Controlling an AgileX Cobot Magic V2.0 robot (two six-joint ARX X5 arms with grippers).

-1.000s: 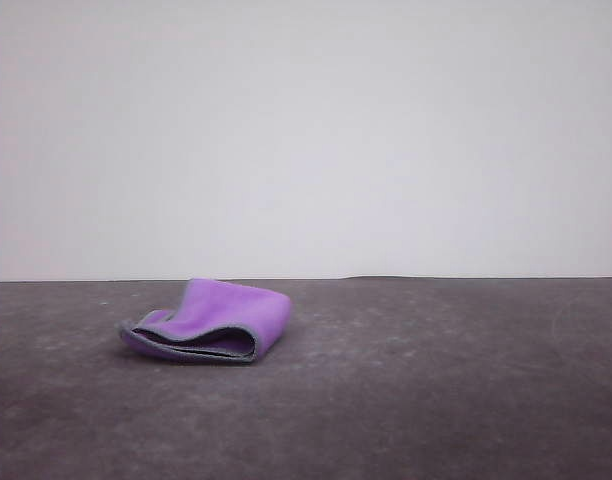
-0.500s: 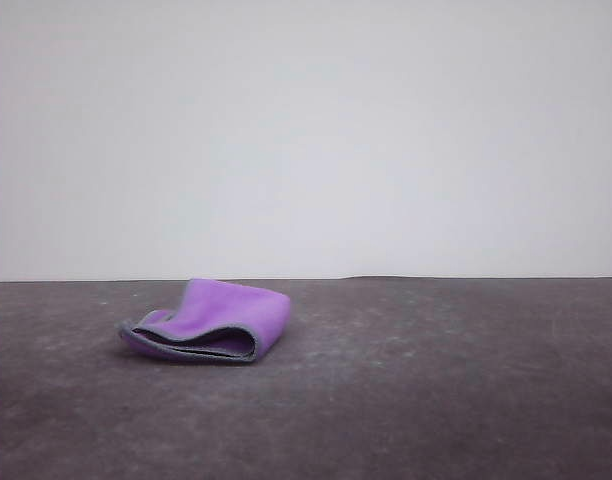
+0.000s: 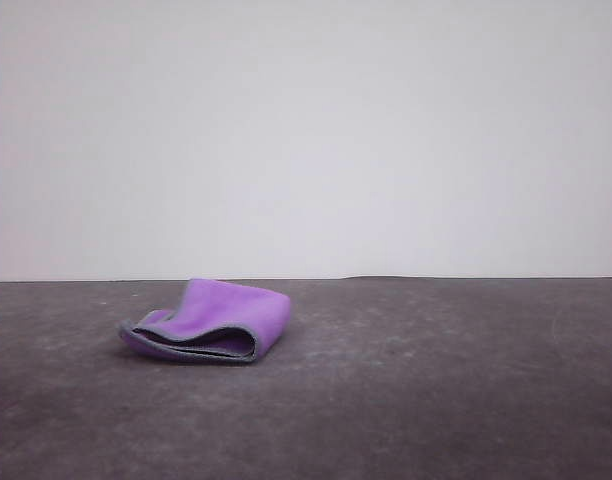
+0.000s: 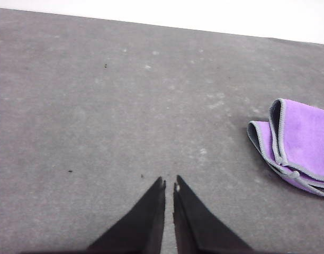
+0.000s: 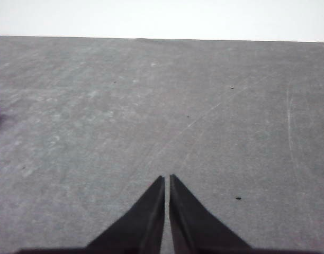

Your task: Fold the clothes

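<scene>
1. Cloth [image 3: 211, 322] is lying folded over on the dark table [image 3: 436, 380], purple face out, grey edging showing, at about 8 o'clock from front-view centre.
2. Left gripper [image 4: 169, 185] is hovering over bare table, fingers nearly touching, holding nothing; cloth [image 4: 297, 145] sitting well apart from it.
3. Right gripper [image 5: 167, 180] is hovering too, fingers pinched together, empty.

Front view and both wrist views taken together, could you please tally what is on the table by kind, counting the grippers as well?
Cloth, purple with grey edging, folded over on the grey table: 1
Grippers, left gripper and right gripper, both shut and holding nothing: 2
Total: 3
</scene>
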